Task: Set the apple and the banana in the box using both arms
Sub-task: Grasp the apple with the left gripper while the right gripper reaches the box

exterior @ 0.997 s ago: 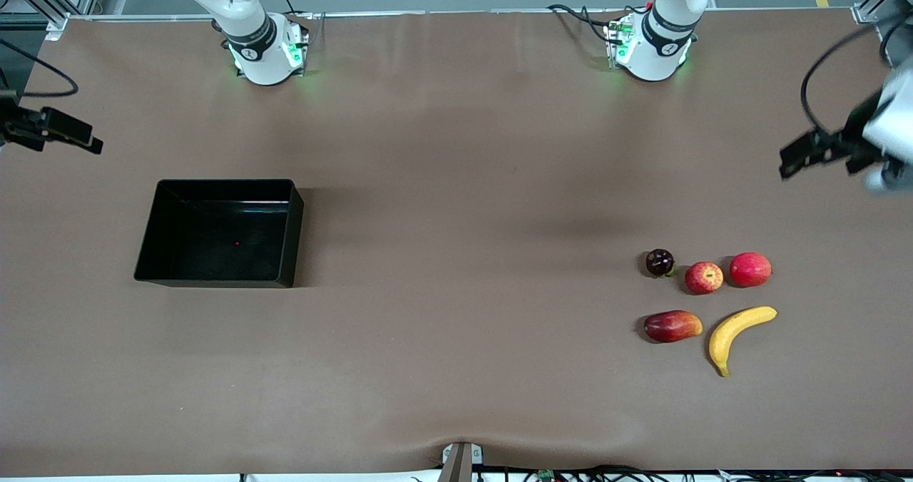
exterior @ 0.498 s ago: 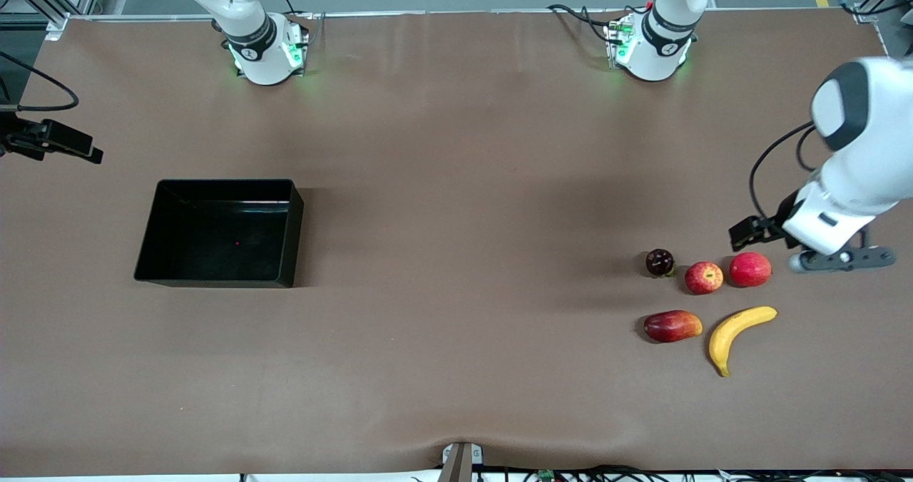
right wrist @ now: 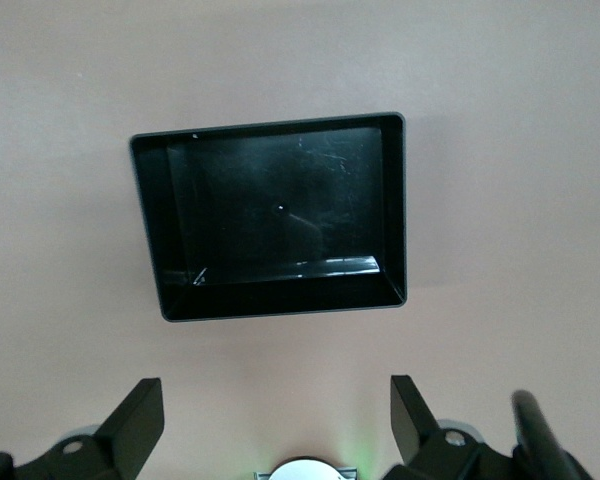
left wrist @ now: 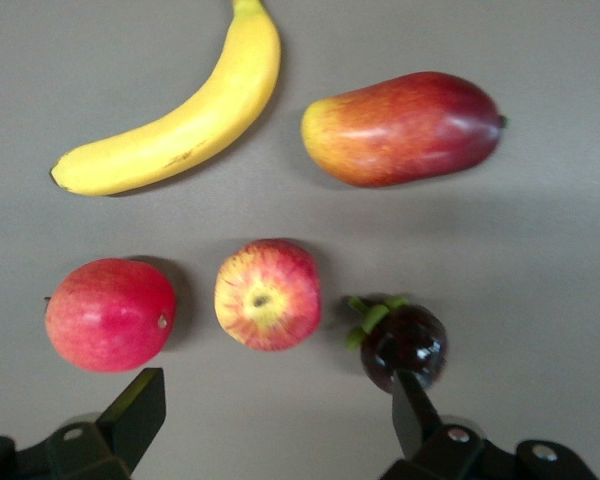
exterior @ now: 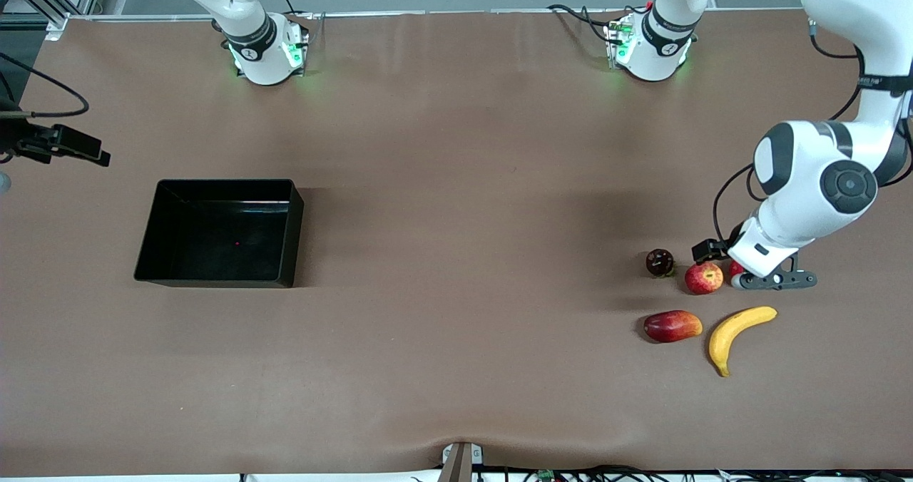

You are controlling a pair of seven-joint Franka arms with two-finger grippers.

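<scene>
The apple (exterior: 704, 278), red with yellow streaks, lies on the table at the left arm's end, with the yellow banana (exterior: 738, 334) nearer the front camera. In the left wrist view the apple (left wrist: 267, 294) sits centred ahead of my open, empty left gripper (left wrist: 275, 400), with the banana (left wrist: 180, 120) past it. The left gripper (exterior: 720, 257) hangs over the fruit group. The black box (exterior: 214, 280) stands empty toward the right arm's end. My right gripper (exterior: 64, 143) is open and empty over the table's edge, facing the box (right wrist: 280, 300); its fingers (right wrist: 135, 420) frame bare table.
A pinkish-red fruit (left wrist: 110, 315) and a dark purple fruit (left wrist: 405, 345) flank the apple. The pinkish-red fruit (exterior: 735, 268) is mostly hidden under the left hand. A dark red-orange fruit (exterior: 672, 326) lies beside the banana. Brown table spreads between box and fruit.
The left arm has swung in from the table's end and come down over the fruit, now covering most of the pinkish-red fruit. The right gripper has barely shifted. No fruit has moved.
</scene>
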